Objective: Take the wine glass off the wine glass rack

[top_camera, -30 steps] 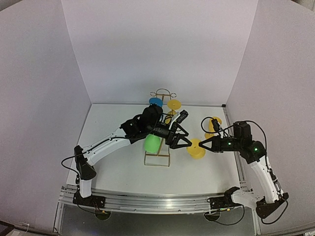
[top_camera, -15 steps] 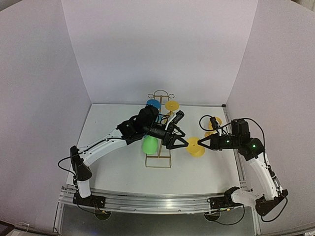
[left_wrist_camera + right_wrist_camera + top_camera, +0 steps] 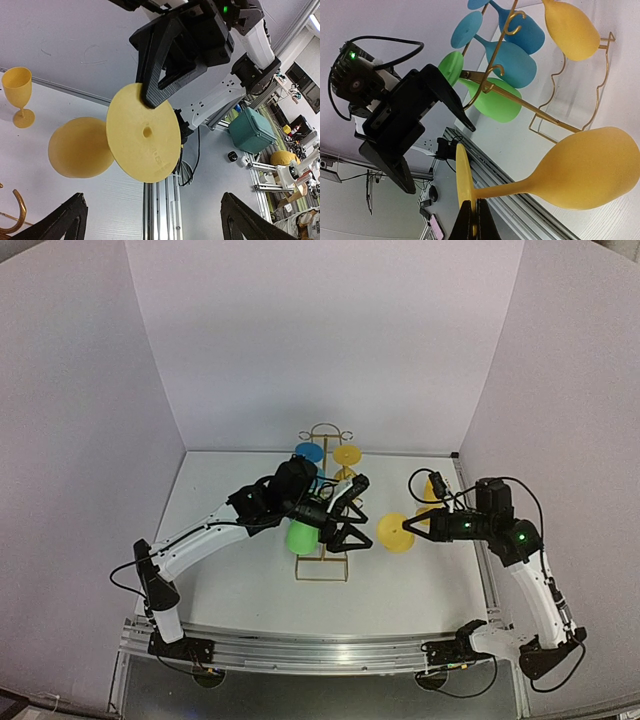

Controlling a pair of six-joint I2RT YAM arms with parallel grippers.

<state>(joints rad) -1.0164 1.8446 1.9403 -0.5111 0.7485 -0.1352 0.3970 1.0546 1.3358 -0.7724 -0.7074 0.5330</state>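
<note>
Right pincer (image 3: pixel 474 215) clamped on one yellow wine glass (image 3: pixel 590 167); left pincer (image 3: pixel 152 200) apart; I count four on the rack (image 3: pixel 545 114)

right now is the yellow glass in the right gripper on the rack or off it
Off. The right gripper is shut on the foot of the yellow wine glass, holding it sideways, apart from the gold rack.

We've got a white table (image 3: pixel 240 580) boxed in by white panels (image 3: pixel 320 340) at back and both sides. In the left wrist view we see a teal bin (image 3: pixel 252 135) on the floor, a small black object (image 3: pixel 232 156) beside it, and blurred lab clutter beyond.
</note>
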